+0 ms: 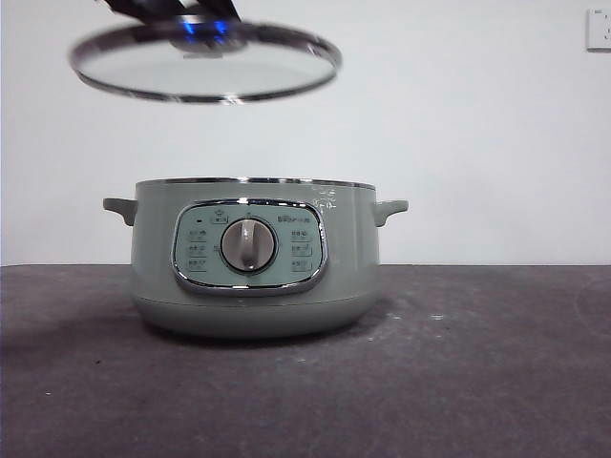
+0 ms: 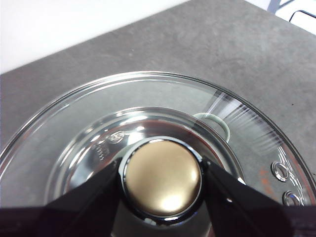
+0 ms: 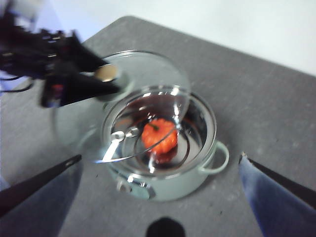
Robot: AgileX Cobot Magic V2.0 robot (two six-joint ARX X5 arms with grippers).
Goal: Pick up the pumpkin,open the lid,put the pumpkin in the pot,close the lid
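The pale green pot [image 1: 253, 258] stands in the middle of the table with no lid on it. The orange-red pumpkin [image 3: 159, 136] lies inside it on the shiny bottom; the front view does not show it. My left gripper [image 1: 205, 14] is shut on the knob [image 2: 162, 177] of the glass lid [image 1: 205, 62]. It holds the lid slightly tilted, high above the pot and a little to the left. My right gripper [image 3: 160, 157] is open and empty, high above the pot [image 3: 173, 190].
The dark grey table [image 1: 477, 363] stretches to both sides of the pot. A white wall stands behind it, with a socket [image 1: 599, 29] at the top right.
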